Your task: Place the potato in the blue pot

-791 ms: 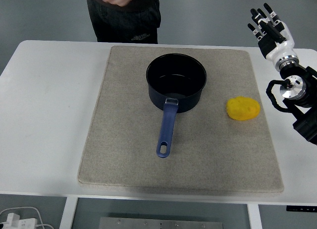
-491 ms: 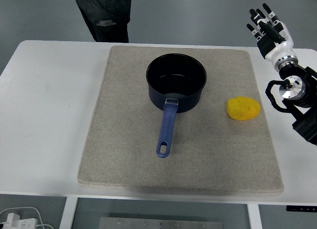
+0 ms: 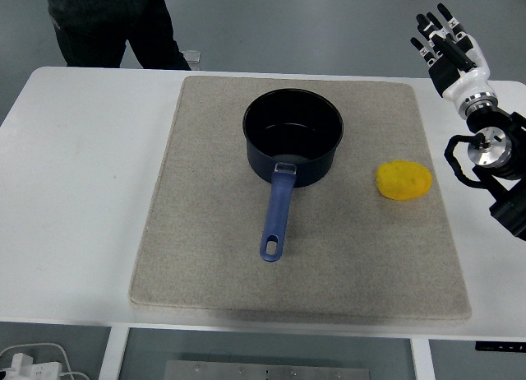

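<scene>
A yellow potato point(image 3: 403, 180) lies on the grey mat point(image 3: 205, 232), to the right of the blue pot point(image 3: 292, 136). The pot stands upright and empty at the mat's back middle, its blue handle point(image 3: 277, 215) pointing toward the near edge. My right hand point(image 3: 444, 36) is raised at the far right edge, fingers spread and holding nothing, well back and right of the potato. My left arm is out of view.
The white table point(image 3: 74, 191) carries the mat. A person in dark trousers point(image 3: 99, 26) stands behind the table's back left corner. A white cable and plug point(image 3: 29, 365) lie on the floor at the bottom left.
The person behind the table has walked from the back middle to the back left. My right hand, the pot and the potato have stayed where they were.
</scene>
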Tool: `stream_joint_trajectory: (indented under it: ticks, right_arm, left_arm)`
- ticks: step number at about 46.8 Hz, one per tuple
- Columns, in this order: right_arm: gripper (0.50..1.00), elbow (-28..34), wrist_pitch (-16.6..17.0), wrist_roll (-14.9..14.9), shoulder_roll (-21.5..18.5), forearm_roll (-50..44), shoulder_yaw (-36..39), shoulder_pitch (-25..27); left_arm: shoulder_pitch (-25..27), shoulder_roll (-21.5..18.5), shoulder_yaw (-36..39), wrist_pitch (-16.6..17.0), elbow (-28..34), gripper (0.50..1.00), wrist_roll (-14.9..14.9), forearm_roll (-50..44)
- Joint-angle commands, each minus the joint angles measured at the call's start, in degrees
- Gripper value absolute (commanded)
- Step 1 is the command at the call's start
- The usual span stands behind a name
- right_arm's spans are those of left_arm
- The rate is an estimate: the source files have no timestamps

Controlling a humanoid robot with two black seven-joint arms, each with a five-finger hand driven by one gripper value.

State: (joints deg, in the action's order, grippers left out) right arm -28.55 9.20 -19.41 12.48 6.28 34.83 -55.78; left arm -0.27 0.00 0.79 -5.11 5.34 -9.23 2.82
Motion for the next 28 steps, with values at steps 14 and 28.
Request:
stream_joint_trajectory:
  ticks: [14,28]
  right_arm:
    - [0.928,-13.98,6.97,-2.03,13.71,-13.21,-8.81,2.69]
    - [0.921,-20.31,4.52,-13.45,17.32,-23.24,-15.76,4.80]
  left_arm:
    - [0.01,0.00,0.00,0.01,-0.33,0.996,0.00,-0.01]
    - [0.01,0.00,0.00,0.01,-0.15,0.996,0.00,-0.01]
